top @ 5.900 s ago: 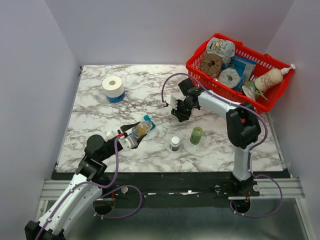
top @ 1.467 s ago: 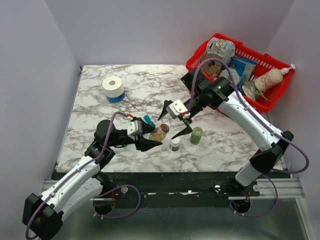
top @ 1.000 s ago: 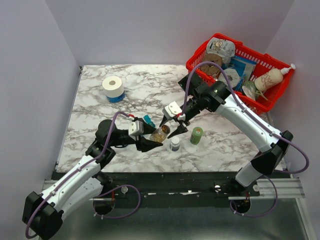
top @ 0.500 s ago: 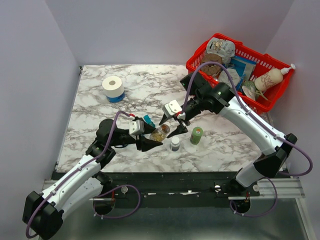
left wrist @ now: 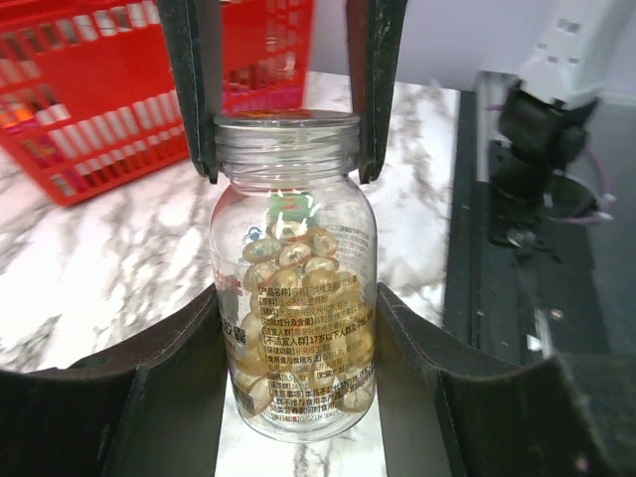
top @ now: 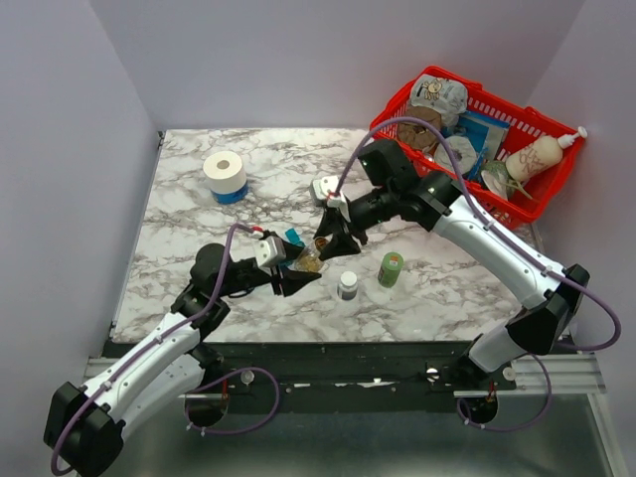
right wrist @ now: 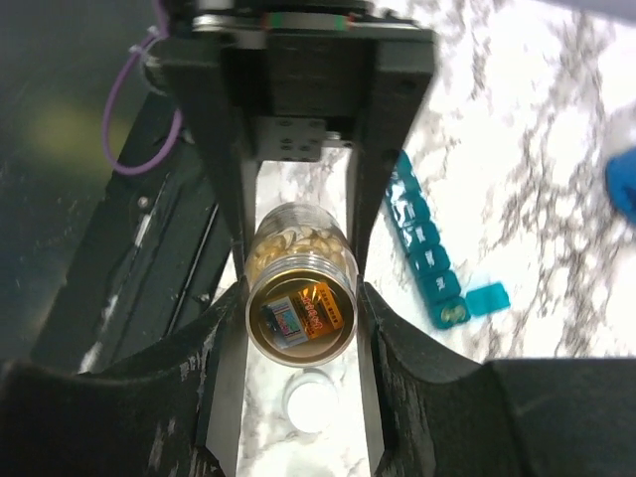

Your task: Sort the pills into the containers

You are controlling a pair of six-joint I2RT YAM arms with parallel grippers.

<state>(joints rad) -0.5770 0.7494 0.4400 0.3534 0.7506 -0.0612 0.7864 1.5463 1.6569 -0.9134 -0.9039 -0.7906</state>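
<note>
Near-centre of the bench point(top: 199, 229): clear bottle point(left wrist: 294, 229), pills point(left wrist: 298, 288) inside it.
Left end effector point(top: 301, 270): closed round the bottle's body.
Right end effector point(top: 333, 241): fingers pressed against either side of the tan cap point(right wrist: 301, 310).
Containers point(right wrist: 422, 238): blue strip lying just far-left of the bottle, one lid open.

Marble table point(top: 199, 238) — roll point(top: 225, 174), white bottle point(top: 347, 286), green bottle point(top: 391, 269), organiser point(top: 294, 238), basket point(top: 379, 127).

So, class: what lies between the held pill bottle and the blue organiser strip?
A finger of the left gripper, which clamps the pill bottle; the blue organiser strip lies just beyond it. The right wrist view shows this.
</note>
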